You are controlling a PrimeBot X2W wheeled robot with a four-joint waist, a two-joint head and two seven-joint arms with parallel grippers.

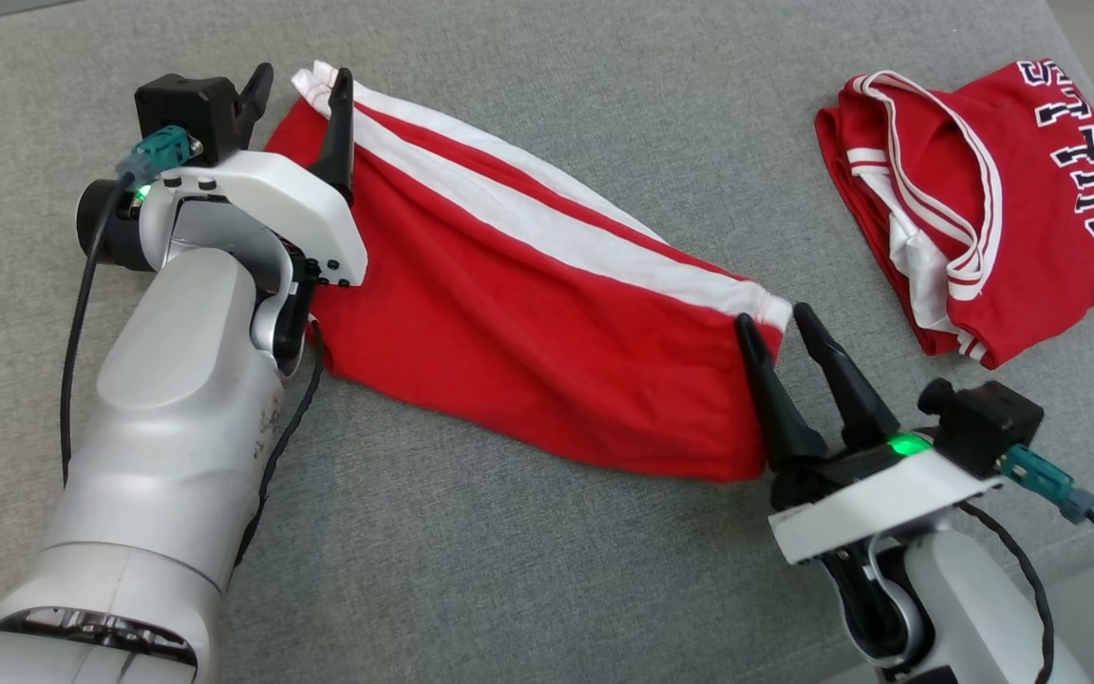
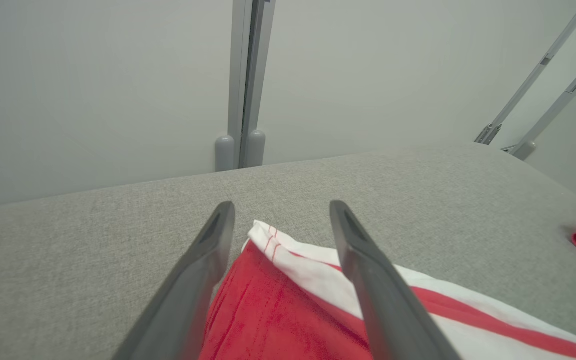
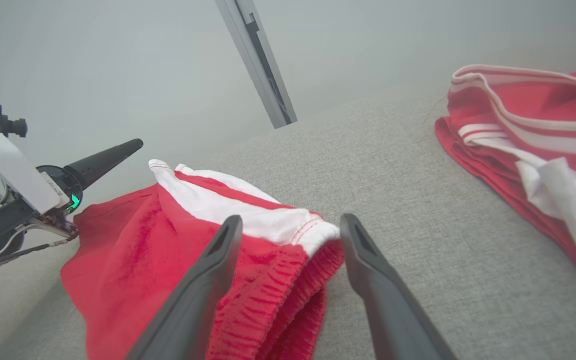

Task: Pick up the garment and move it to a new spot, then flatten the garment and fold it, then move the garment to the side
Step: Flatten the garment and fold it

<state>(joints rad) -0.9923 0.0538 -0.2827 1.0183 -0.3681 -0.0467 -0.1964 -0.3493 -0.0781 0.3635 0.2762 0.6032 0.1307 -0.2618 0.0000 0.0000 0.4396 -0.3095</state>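
Observation:
The garment [image 1: 528, 323] is a pair of red shorts with a broad white side stripe, lying folded and stretched slantwise across the grey cloth surface [image 1: 509, 570]. My left gripper [image 1: 298, 100] stands open at its far left corner; in the left wrist view that white hem corner [image 2: 268, 237] lies between the spread fingers of the left gripper [image 2: 280, 207]. At the near right end my right gripper [image 1: 775, 321] is open too. The right wrist view has the ribbed waistband corner [image 3: 313, 235] lying loose between the fingers of the right gripper [image 3: 290, 220]. Neither gripper pinches the cloth.
A second red garment [image 1: 984, 209], a folded jersey with white trim and lettering, lies at the far right, a hand's width from the shorts. It also shows as the red jersey [image 3: 528, 150]. A pale wall with a grey post [image 2: 245, 75] stands beyond the far edge.

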